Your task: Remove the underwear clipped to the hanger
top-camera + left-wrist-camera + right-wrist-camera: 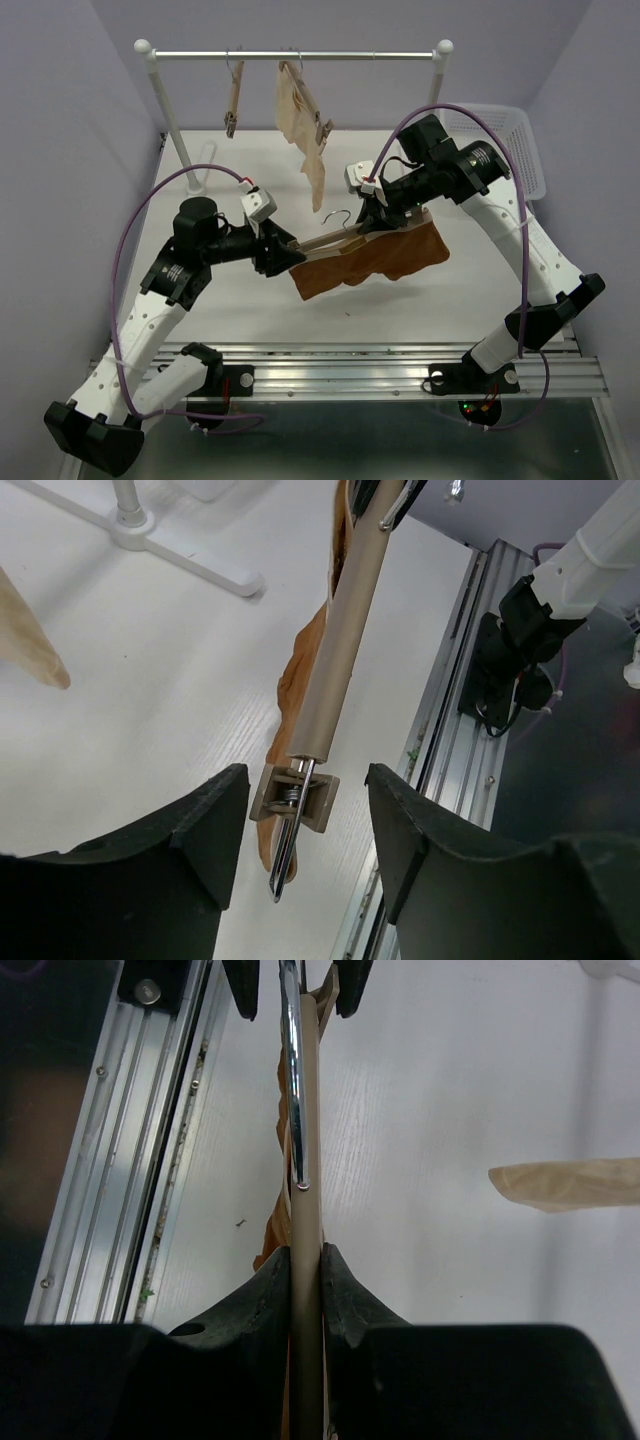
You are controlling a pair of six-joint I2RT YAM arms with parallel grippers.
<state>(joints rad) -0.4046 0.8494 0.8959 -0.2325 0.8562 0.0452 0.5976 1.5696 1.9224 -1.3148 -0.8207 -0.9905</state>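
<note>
**Left wrist view: clip sits between wide jaws, squeeze could go off-centre**

Your left end effector [305, 805] stands wide, with one finger on each side of the end clip [295, 798] of the hanger [345, 630]. There's a clear gap on one side and barely a sliver on the other. Your right end effector [305, 1270] is pinched narrow on the hanger bar, next to the metal hook. The rust-orange underwear [380, 258] hangs clipped under that hanger, held above the bench [450, 300] between your two arms. The beige underwear [300, 120] hangs clipped to another hanger on the rack [300, 55], near a spare hanger [233, 100].

Risks, my judgement:
- The nearer finger would likely hit the clip first. That could shove the hanger sideways or twist it in your right grip.
- If you squeeze the clip body rather than its press tabs, it won't open.
- With only this end freed, the cloth would dangle from the far clip. A tug then could stretch it or drag the bar.
- Cloth let go here would probably drop on the bench.

Containers: there is one white basket [510, 130] at the far right corner. No cloth shows inside it, though your right arm hides part of it.
</note>
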